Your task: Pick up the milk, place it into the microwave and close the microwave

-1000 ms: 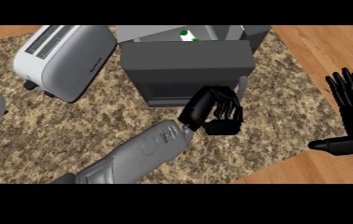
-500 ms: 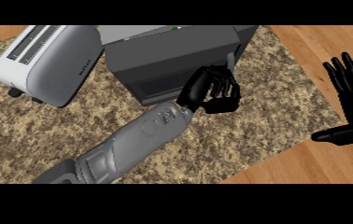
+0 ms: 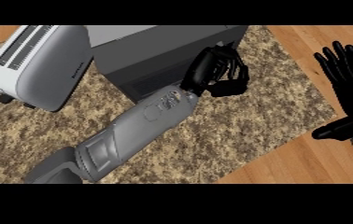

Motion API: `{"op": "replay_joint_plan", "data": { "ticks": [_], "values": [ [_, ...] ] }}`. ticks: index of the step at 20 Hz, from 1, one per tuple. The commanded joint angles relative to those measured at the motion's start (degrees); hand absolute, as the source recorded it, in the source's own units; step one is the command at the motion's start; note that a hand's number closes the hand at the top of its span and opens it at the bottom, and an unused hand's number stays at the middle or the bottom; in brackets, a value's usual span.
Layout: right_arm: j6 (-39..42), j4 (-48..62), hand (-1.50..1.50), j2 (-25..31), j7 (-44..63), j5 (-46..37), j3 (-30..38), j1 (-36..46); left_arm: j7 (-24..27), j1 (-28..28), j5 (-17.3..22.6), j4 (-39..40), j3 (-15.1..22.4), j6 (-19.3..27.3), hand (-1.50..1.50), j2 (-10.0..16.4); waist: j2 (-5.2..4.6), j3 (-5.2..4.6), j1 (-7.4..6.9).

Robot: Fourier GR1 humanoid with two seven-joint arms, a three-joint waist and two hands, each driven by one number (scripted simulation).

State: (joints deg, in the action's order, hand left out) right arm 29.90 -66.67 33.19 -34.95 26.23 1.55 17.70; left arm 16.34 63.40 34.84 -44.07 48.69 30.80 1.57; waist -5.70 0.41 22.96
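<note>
Left forearm [image 3: 131,134]: comes in from the lower left and slants up across the speckled bench [image 3: 228,139] towards the middle of the view.
Right hand [image 3: 339,78]: rests at the right edge over a wood-grain strip [image 3: 303,162], fingers straight, spread and pointing up, thumb out to the side, holding nothing.
Left hand [image 3: 219,71]: at the right part of the microwave's front, fingers curled inward towards the palm. Nothing shows inside them. Whether the knuckles touch the front or sit just off it cannot be told.
Microwave [image 3: 155,55]: a dark grey box beyond the left hand, with a lighter top panel. Its front reads as one flat dark face, and no open cavity is visible from this angle.
Toaster [image 3: 45,62]: pale grey, at the far left, just beside the microwave, slots on top.
Milk: not visible anywhere on the bench or in either hand. Its look cannot be described. The likely place is inside the microwave, behind the front, but that is a judgement.
Done so far: the pick and the placing appear finished, since no carton stands outside and both hands are empty.
Left to do: at most the last push on the door. It looks shut or very nearly shut, and the left hand is placed to press it home.
</note>
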Motion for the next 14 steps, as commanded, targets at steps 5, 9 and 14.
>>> {"op": "replay_joint_plan", "data": {
  "ticks": [5,9,14],
  "values": [
    [7.42,-3.91,1.50,2.50,0.27,-0.26,-3.57,2.77,0.31,3.09,2.23,2.56,-0.22,0.25,1.50,-1.48,-0.78,0.09,1.33],
    [11.65,-9.40,1.50,3.47,0.63,-1.35,-7.59,4.67,-0.37,4.11,3.08,2.41,-0.03,0.31,1.50,-1.47,-0.01,0.16,1.30],
    [11.93,-13.35,1.50,3.71,2.55,-0.58,-9.62,4.85,0.30,4.09,3.86,3.35,-0.11,1.04,1.50,-1.46,-0.32,0.21,2.61]
  ]
}}
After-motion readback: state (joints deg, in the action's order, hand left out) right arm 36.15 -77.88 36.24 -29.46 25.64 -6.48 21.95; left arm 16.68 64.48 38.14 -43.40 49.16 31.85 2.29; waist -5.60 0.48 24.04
